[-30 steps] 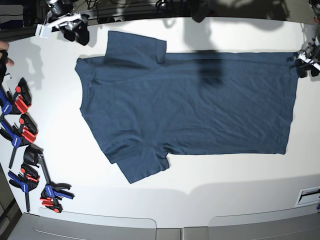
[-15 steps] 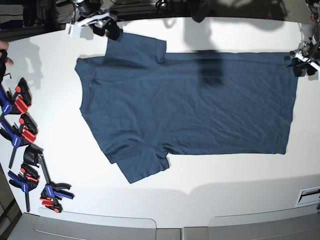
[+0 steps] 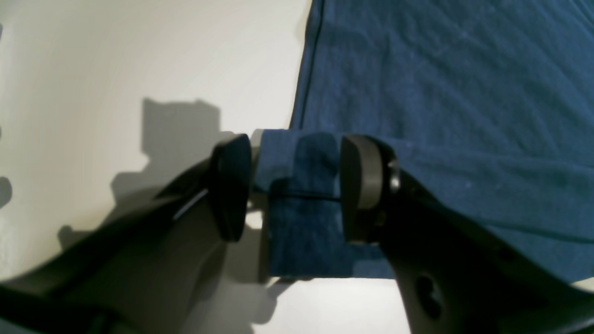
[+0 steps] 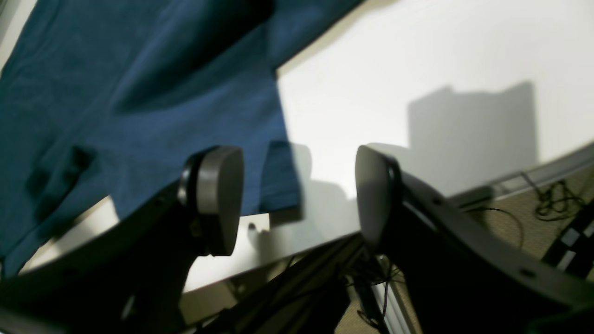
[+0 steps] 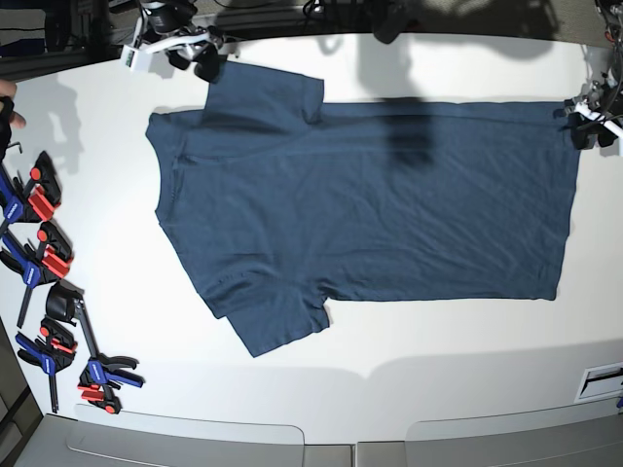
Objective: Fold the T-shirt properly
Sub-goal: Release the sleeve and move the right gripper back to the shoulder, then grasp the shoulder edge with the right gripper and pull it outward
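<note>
The navy T-shirt (image 5: 370,204) lies spread flat on the white table (image 5: 409,360), neck to the left and hem to the right. At its top-right hem corner sits my left gripper (image 5: 587,125), open. In the left wrist view the hem corner (image 3: 301,218) lies between the black fingers (image 3: 229,185) of the left gripper (image 3: 297,190), unpinched. My right gripper (image 5: 200,60) hovers open at the upper sleeve's far corner. In the right wrist view that sleeve corner (image 4: 278,181) shows between the wide-apart pads (image 4: 218,199) of the right gripper (image 4: 297,199).
Several blue and red clamps (image 5: 44,263) lie along the table's left edge. A hand (image 5: 8,102) shows at the far left. The table's back edge runs just behind the right gripper, with cables (image 4: 547,204) below it.
My right gripper has travelled right along the back edge to the upper sleeve's corner. The left gripper has barely shifted at the hem corner. The shirt lies as before.
</note>
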Controlling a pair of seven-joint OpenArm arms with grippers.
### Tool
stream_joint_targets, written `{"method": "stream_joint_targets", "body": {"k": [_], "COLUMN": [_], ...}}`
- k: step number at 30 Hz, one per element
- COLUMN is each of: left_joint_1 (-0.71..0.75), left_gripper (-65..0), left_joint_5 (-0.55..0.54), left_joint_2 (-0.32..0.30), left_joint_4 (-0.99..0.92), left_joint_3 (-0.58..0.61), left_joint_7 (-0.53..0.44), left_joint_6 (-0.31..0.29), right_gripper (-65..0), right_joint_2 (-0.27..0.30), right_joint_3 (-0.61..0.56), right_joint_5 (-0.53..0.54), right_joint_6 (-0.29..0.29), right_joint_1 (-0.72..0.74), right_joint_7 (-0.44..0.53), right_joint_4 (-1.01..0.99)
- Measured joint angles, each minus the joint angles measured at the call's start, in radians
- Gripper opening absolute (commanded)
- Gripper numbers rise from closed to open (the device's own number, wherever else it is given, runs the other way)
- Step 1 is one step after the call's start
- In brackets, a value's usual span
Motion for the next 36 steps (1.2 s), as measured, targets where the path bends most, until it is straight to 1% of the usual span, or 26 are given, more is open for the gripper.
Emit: {"method": "stream_joint_targets", "body": {"k": [3,4,5,8,11,17,21,23,25,27,30,32,36], "left_joint_1": [0.000,0.000,0.000,0.000,0.000,0.000,0.000,0.000,0.000,0.000,0.000,0.000,0.000], "left_gripper": [-36.6,-36.6,-36.6,-36.6,-36.6,-36.6,-36.6,-36.6,-36.6,-36.6,-36.6,-36.6,-36.6], "left_joint_5": [0.000,0.000,0.000,0.000,0.000,0.000,0.000,0.000,0.000,0.000,0.000,0.000,0.000], "left_joint_2": [0.000,0.000,0.000,0.000,0.000,0.000,0.000,0.000,0.000,0.000,0.000,0.000,0.000], "left_joint_4": [0.000,0.000,0.000,0.000,0.000,0.000,0.000,0.000,0.000,0.000,0.000,0.000,0.000], "left_joint_3": [0.000,0.000,0.000,0.000,0.000,0.000,0.000,0.000,0.000,0.000,0.000,0.000,0.000], "left_joint_7": [0.000,0.000,0.000,0.000,0.000,0.000,0.000,0.000,0.000,0.000,0.001,0.001,0.003], "left_joint_6": [0.000,0.000,0.000,0.000,0.000,0.000,0.000,0.000,0.000,0.000,0.000,0.000,0.000], "right_gripper": [-30.1,-30.1,-30.1,-30.7,-35.7,-46.5,-50.9,-56.1,-65.0,-65.0,-65.0,-65.0,-65.0], "right_joint_2": [0.000,0.000,0.000,0.000,0.003,0.002,0.002,0.002,0.002,0.002,0.002,0.002,0.002], "right_joint_3": [-0.056,-0.074,-0.088,-0.120,-0.144,-0.152,-0.152,-0.152,-0.152,-0.152,-0.152,-0.152,-0.152], "right_joint_5": [-0.070,-0.071,-0.092,-0.092,-0.092,-0.092,-0.092,-0.092,-0.092,-0.092,-0.092,-0.092,-0.092], "right_joint_6": [-0.004,-0.020,-0.023,-0.023,-0.023,-0.027,-0.027,-0.027,-0.026,-0.016,0.027,0.044,0.061], "right_joint_1": [0.000,0.000,0.000,0.000,0.000,0.000,0.000,0.000,0.000,0.006,0.028,0.047,0.068], "right_joint_7": [0.018,0.026,0.033,0.039,0.036,0.034,0.050,0.063,0.076,0.075,0.071,0.067,0.064], "right_joint_4": [0.000,0.000,0.000,0.000,0.000,0.000,0.000,0.000,0.000,0.000,0.000,0.000,0.000]}}
